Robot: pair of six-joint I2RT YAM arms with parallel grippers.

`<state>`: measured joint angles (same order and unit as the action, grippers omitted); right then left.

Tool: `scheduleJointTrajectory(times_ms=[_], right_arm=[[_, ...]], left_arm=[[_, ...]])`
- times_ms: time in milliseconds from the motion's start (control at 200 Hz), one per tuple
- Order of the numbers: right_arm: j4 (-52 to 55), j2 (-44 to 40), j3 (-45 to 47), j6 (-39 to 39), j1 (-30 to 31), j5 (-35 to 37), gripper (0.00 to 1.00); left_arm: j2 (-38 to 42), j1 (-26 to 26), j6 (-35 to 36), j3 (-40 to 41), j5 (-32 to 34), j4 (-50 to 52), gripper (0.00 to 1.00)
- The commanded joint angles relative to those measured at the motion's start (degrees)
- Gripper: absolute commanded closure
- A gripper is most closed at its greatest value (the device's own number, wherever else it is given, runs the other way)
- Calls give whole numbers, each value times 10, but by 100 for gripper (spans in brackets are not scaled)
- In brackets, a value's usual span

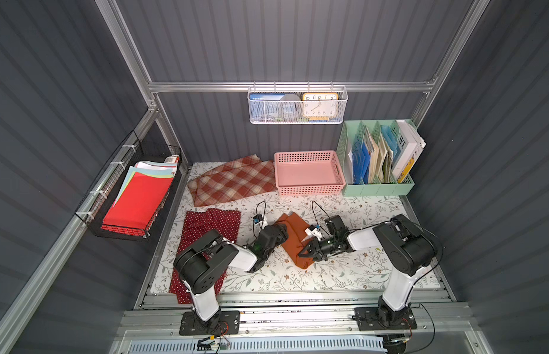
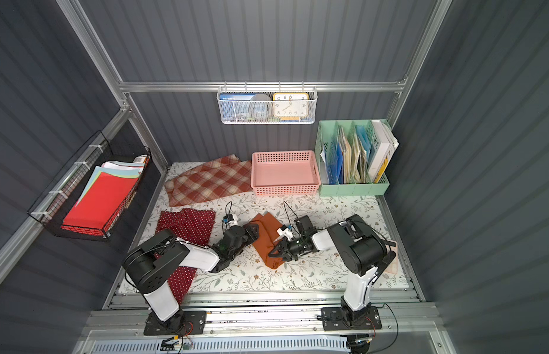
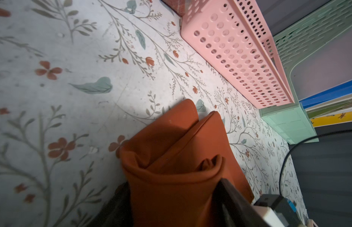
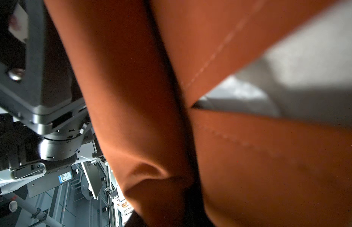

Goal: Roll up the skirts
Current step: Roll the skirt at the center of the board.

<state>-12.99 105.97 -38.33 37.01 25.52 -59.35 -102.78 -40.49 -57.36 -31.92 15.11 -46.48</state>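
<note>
Pressed close in the right wrist view, the rust-orange skirt (image 4: 132,98) fills the picture and hides the grip there. In a top view our right fingers (image 1: 306,247) look drawn together on a fold of that skirt, on its side nearer the right edge of the worktop (image 1: 343,269). Our left fingers (image 3: 232,200) stand either side of a curled, bunched end of the same cloth, which fills the gap between them. Whether they pinch it we cannot tell.

The skirt lies mid-worktop, folded into a narrow band, its flat free end pointing toward the far edge and the pink basket (image 1: 310,190). The polka-dot skirt (image 1: 212,223) lies flat along the left edge, and the plaid skirt (image 1: 233,180) is spread at the far-left corner. Neither is rolled.

We judge that we are on the first roll, barely begun. Next, both sets of fingers need a firm hold on the curled end and an even turn toward the free end, so the roll stays tight and straight.
</note>
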Motion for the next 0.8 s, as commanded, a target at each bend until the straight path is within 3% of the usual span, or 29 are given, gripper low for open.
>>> scheduleJointTrajectory(times_ms=[0,105,150,195,330,435,620,795], right_arm=[[57,28,9,-13,-3,90,87],[69,24,7,-20,-4,99,86],[77,21,7,-24,-4,106,86],[89,16,6,-29,-4,114,84],[158,-15,-3,-52,-4,159,64],[221,-61,-5,-75,1,208,52],[325,-149,-20,-107,39,299,44],[415,-220,-47,-124,73,369,37]], left_arm=[[-28,3,23,5,-14,-67,51],[-48,3,23,17,-25,-126,69],[-53,3,25,22,-29,-147,81],[-54,3,27,27,-32,-162,100],[-16,2,10,55,-16,-147,100],[41,-9,-10,59,12,-28,100],[128,-87,-15,26,130,183,100],[122,-108,-46,-1,157,282,100]])
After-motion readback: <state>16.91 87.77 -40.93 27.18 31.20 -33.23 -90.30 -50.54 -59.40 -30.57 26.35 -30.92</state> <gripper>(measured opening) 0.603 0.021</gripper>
